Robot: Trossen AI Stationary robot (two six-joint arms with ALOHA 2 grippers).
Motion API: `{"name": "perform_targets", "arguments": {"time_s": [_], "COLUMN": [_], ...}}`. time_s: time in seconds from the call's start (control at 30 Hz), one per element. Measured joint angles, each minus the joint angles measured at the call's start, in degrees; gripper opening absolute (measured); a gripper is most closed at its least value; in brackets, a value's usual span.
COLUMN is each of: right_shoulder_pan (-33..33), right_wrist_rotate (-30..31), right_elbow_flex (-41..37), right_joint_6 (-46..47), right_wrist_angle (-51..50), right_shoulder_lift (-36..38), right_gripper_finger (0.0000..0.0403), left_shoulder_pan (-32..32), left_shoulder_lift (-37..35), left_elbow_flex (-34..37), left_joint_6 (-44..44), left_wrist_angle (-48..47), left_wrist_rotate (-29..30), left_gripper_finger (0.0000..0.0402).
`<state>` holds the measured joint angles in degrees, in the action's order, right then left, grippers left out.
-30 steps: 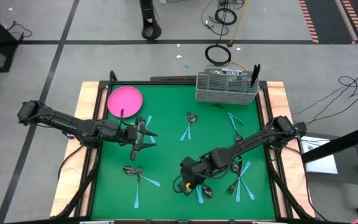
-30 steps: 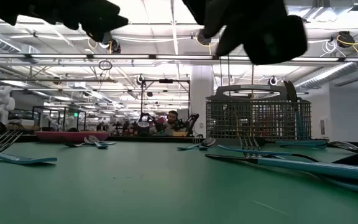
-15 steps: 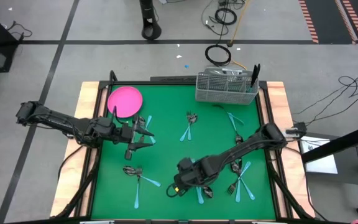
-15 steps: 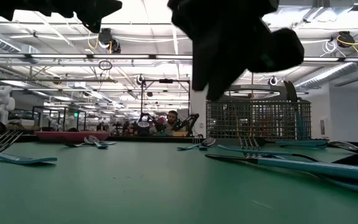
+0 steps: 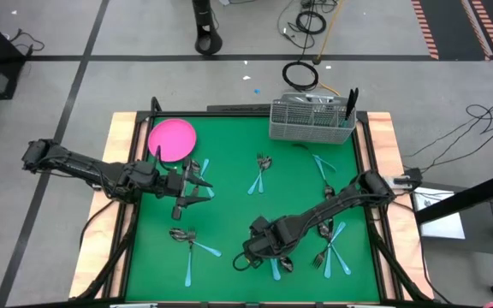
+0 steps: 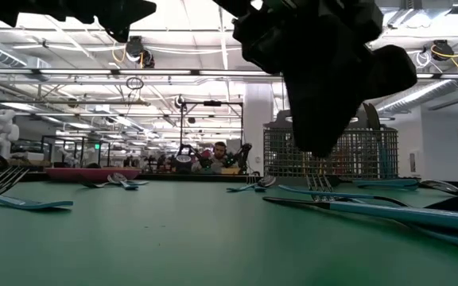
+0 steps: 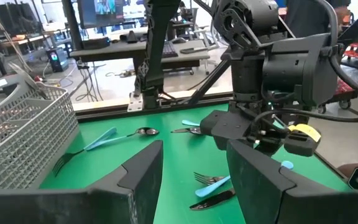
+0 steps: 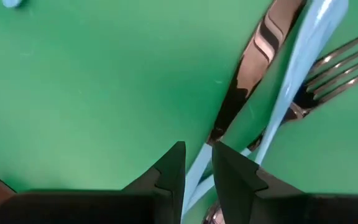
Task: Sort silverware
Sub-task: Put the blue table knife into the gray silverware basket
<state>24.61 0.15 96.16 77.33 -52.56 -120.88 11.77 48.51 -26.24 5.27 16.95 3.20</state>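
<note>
Silverware lies scattered on the green mat: blue-handled pieces [image 5: 259, 175], [image 5: 322, 167], a pair [image 5: 191, 241], and a cluster [image 5: 332, 244] by the right edge. My right gripper [image 5: 248, 252] hovers low over pieces near the near edge. In its wrist view its fingers stand narrowly open [image 8: 197, 165] over a light-blue handle [image 8: 303, 56], with a dark knife [image 8: 253, 68] and fork tines [image 8: 347, 56] beside it. The low view shows it clear of the table [image 6: 316, 143]. My left gripper [image 5: 202, 190] waits open [image 7: 194, 168] above the mat's left half.
The wire-mesh caddy [image 5: 311, 120] stands at the far edge with a dark utensil [image 5: 350, 101] upright in it. The pink plate [image 5: 172, 139] sits in the far left corner. Wooden rails border the mat [image 5: 229, 210]. A person sits far behind the table [image 6: 219, 151].
My right gripper has come down closer to the silverware below it. The silverware itself has not shifted.
</note>
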Motion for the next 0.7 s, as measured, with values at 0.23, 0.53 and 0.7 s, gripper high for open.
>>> {"name": "perform_targets", "arguments": {"time_s": [0.23,0.53,0.7], "right_shoulder_pan": [-0.1,-0.1,-0.1], "right_wrist_rotate": [0.9,0.2,-2.0], "right_elbow_flex": [0.0,0.0,0.0], "right_joint_6": [-0.1,1.5,2.5], "right_wrist_angle": [1.0,1.6,1.7], "right_shoulder_lift": [-0.1,-1.3,-1.9], "right_gripper_finger": [0.0071,0.0129,0.0179], "left_shoulder_pan": [0.0,0.0,0.0], "left_shoulder_lift": [0.0,0.0,0.0], "left_elbow_flex": [0.0,0.0,0.0], "left_joint_6": [0.1,0.1,0.1], "left_wrist_angle": [0.1,0.1,0.1], "left_wrist_rotate": [0.1,0.3,0.3], "left_gripper_finger": [0.0180,0.0180,0.0180]}}
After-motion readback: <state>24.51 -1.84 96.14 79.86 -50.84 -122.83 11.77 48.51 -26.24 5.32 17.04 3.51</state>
